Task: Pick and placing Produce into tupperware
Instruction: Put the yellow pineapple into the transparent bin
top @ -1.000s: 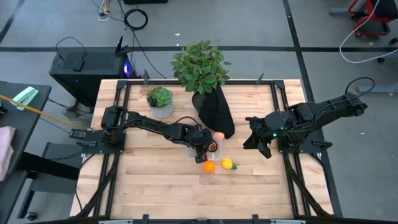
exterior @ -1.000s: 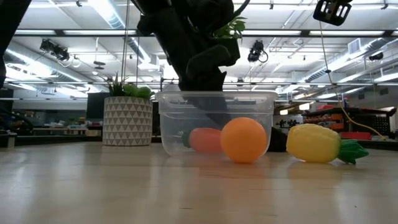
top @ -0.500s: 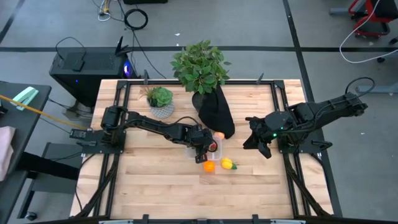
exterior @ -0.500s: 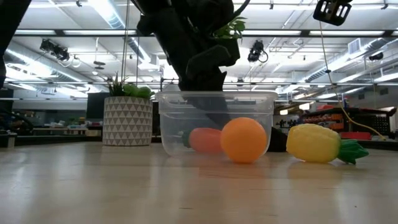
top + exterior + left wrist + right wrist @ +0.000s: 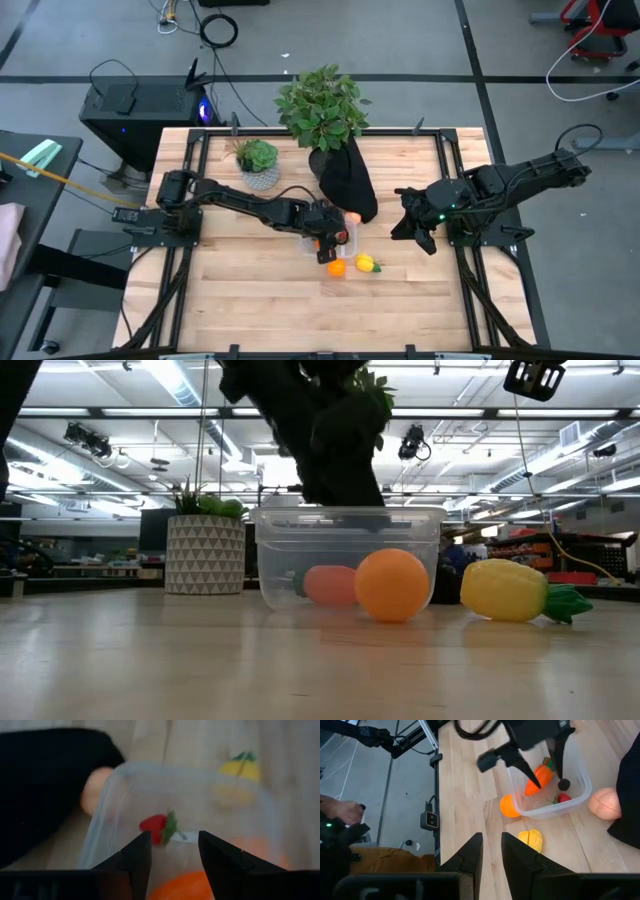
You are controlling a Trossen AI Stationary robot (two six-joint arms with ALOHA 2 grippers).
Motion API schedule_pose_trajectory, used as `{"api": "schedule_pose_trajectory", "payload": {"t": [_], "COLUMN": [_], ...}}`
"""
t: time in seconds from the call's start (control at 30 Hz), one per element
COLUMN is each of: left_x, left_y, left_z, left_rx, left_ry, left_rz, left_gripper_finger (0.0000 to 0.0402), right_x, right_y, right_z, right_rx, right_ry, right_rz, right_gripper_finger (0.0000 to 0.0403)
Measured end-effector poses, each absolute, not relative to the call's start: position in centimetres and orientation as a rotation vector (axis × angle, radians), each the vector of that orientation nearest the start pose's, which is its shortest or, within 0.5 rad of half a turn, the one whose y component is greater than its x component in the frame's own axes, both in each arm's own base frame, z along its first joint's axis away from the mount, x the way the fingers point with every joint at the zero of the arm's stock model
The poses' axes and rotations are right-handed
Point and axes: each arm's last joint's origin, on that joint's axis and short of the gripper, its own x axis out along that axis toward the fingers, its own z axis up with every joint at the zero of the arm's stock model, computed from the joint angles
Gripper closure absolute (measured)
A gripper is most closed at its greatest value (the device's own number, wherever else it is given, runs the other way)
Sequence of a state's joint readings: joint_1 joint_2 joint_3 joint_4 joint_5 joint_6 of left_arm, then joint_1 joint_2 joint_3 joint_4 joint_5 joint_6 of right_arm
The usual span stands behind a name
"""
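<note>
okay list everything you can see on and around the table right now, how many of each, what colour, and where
tupperware: one, clear, table centre.
carrot: one, orange, inside the tupperware.
strawberry: one, red, inside the tupperware.
dark piece: one, inside the tupperware.
orange: one, on the table against the tupperware.
yellow piece: one, green-tipped, beside the orange.
peach ball: one, outside the tupperware by the black cloth.
potted plants: two, green, table's far side.
left gripper: open above the tupperware.
right gripper: waiting at the table's right.
</note>
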State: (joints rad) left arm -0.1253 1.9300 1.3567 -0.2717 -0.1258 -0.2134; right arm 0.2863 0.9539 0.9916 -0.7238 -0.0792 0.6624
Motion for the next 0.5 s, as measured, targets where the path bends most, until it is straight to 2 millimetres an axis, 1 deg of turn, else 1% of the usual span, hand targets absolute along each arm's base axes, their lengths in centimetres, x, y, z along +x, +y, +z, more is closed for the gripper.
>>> {"api": "schedule_pose_trajectory", "payload": {"t": [0.13, 0.27, 0.4, 0.5], "left_x": [41.1, 40.6, 40.4, 40.5], "left_y": [-5.3, -6.0, -7.4, -8.9], "left_z": [21.9, 25.1, 28.8, 31.0], "left_rx": [-0.109, -0.137, -0.223, -0.255], "left_ry": [0.724, 0.580, 0.342, 0.107], "left_rz": [0.067, 0.047, 0.016, -0.001], "left_gripper_finger": [0.0238, 0.0246, 0.0257, 0.0267], "right_x": [17.6, 17.6, 17.6, 17.6], "right_y": [5.4, 5.4, 5.4, 5.4], "right_z": [32.7, 32.7, 32.7, 32.6], "right_rx": [0.557, 0.557, 0.556, 0.556], "right_ry": [0.775, 0.776, 0.777, 0.778], "right_rz": [0.110, 0.109, 0.109, 0.109], "right_gripper_finger": [0.0325, 0.0325, 0.0325, 0.0325]}}
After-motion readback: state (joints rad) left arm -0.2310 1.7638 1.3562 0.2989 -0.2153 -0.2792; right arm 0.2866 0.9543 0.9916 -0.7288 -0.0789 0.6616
